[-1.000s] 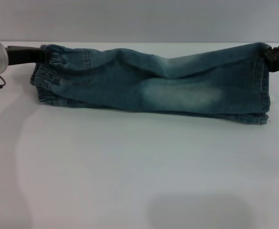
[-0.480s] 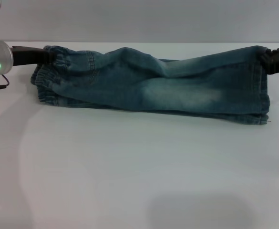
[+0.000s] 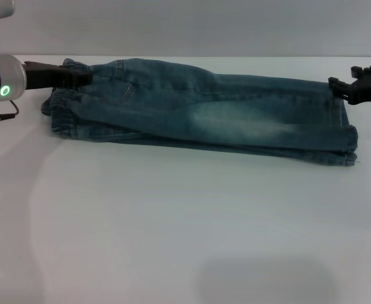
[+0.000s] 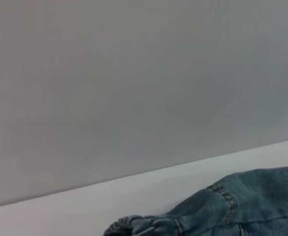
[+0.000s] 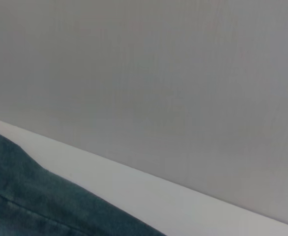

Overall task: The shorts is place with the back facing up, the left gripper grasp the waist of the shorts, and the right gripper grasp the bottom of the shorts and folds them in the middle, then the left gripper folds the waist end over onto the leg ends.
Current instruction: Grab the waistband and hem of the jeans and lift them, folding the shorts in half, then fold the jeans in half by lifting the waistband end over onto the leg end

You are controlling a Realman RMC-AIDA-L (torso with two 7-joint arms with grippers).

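Shorts: the shorts point(image 3: 204, 111) lie folded lengthwise in a long band across the far part of the table point(image 3: 185, 228), close to its back edge.
Waist: the waist point(image 3: 68, 107) forms the band's end on the robot's left, its far corner lifted slightly where it is being released.
Leg ends: the leg ends point(image 3: 344, 130) are stacked at the opposite end, lying flat.
Left gripper: the left gripper point(image 3: 77, 75) reaches in from beyond the waist end — its black fingers are opening at the far corner of the waist.
Right gripper: the right gripper point(image 3: 344, 88) sits at the far corner of the leg ends, just beside the cloth; its fingers look parted and hold nothing, though whether a tip touches the denim cannot be told.
Surface: a plain white table, smooth, with a soft grey shadow on the near side of the shorts.
Room: a bare pale grey wall point(image 3: 185, 25) rises straight behind the table — both wrist views show mostly this wall, with a strip of table and a piece of denim point(image 4: 242, 201) at their edges.
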